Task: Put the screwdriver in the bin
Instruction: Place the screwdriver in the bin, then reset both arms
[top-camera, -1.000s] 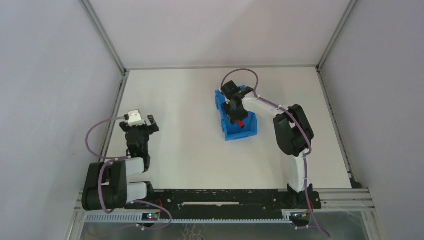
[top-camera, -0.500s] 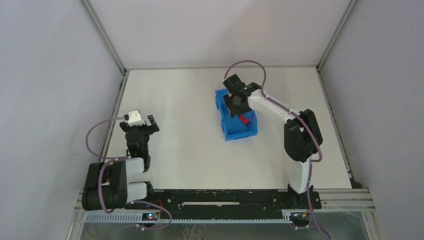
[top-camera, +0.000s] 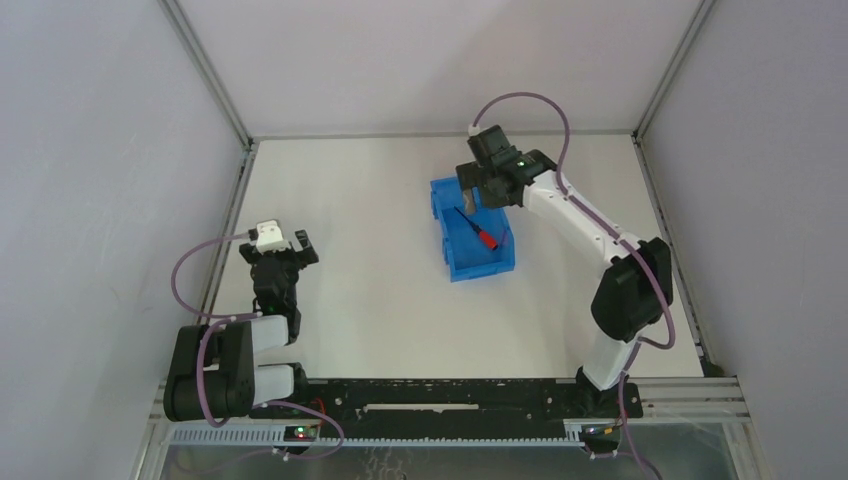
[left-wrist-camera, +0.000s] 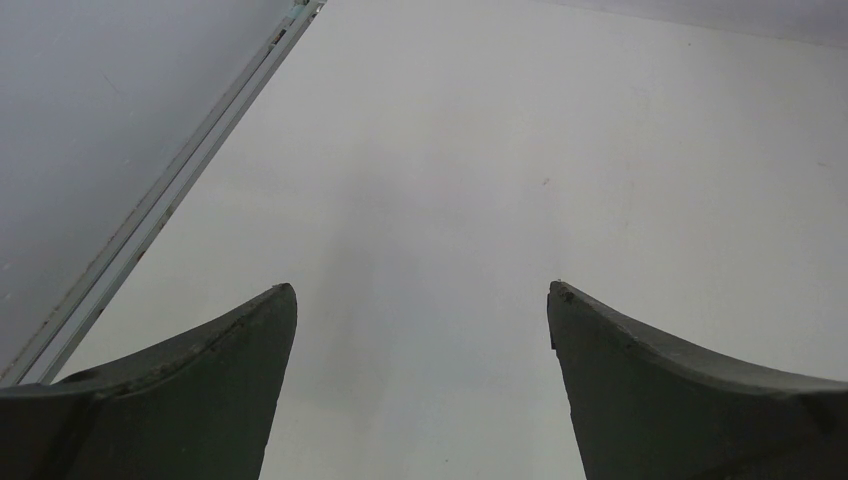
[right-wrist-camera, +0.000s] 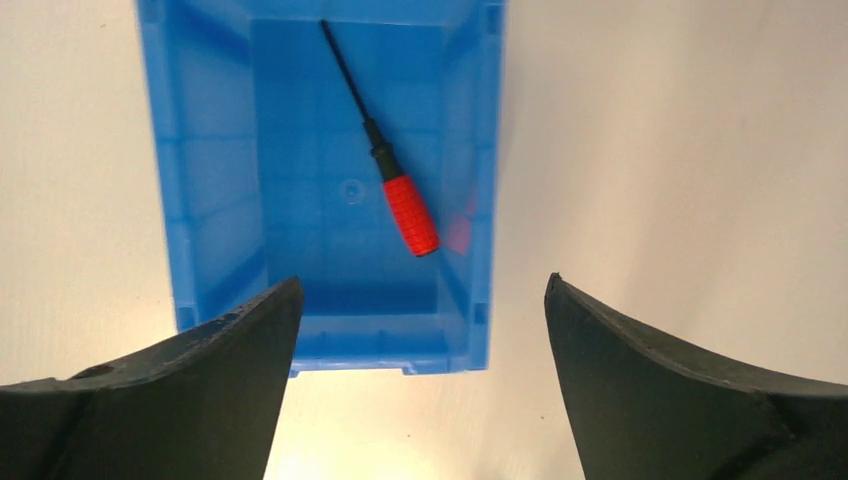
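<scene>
screwdriver (right-wrist-camera: 385, 165) lying inside bin (right-wrist-camera: 165, 200), right end effector (right-wrist-camera: 422, 280) above, spread wide, empty, left end effector (left-wrist-camera: 421, 286) also spread wide

The whole table (top-camera: 350, 200) is taken in by a fixed camera set high above and behind its near edge, tilted down and forward, far enough off that the bin (top-camera: 478, 268) is shown small near the middle. The left wrist view is aimed low and forward, close over bare table beside the left rail (left-wrist-camera: 170, 200), framed by the left gripper (left-wrist-camera: 420, 290), a patch shared only with the top view. The right wrist view is pointed almost straight down from close above the bin, framed by the right gripper (right-wrist-camera: 420, 278), and that bin is shared with the top view.
</scene>
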